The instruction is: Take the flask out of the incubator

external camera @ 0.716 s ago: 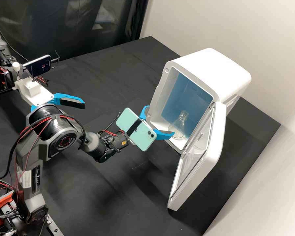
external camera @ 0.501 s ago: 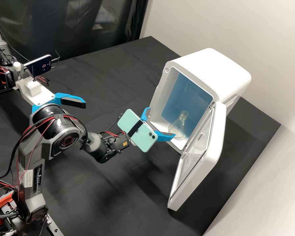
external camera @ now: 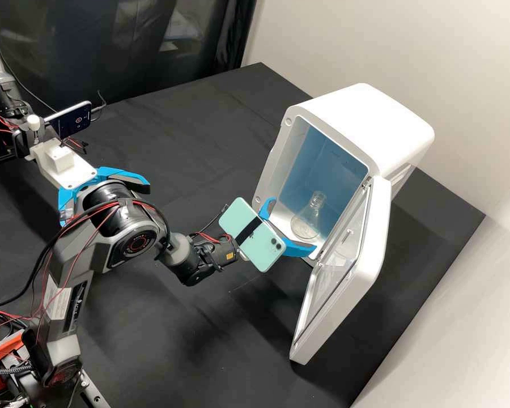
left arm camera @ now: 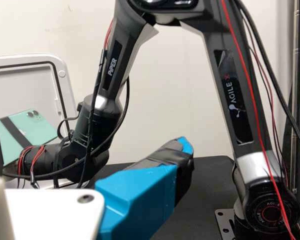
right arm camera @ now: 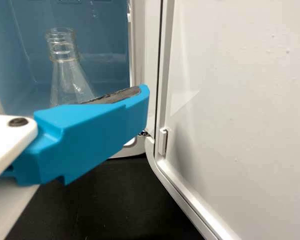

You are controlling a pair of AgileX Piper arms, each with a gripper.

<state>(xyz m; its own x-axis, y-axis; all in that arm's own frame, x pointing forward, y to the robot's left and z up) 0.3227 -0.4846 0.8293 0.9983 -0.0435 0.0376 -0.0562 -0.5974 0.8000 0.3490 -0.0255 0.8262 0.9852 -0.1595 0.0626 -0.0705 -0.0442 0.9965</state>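
A blue finger (left arm camera: 155, 180) lies before the other arm (left arm camera: 235, 100) and mint phone (left arm camera: 20, 132).

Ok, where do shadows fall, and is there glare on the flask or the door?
High view: soft shadows lie on the bench under the right arm and below the open door of the incubator; the flask shows small highlights, no strong glare. Right wrist view: the flask is see-through against the blue wall, and a pale reflection sits on the door's inner panel.

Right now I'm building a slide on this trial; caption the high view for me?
Right arm's open pincer at the open incubator's mouth, clear flask standing upright inside.
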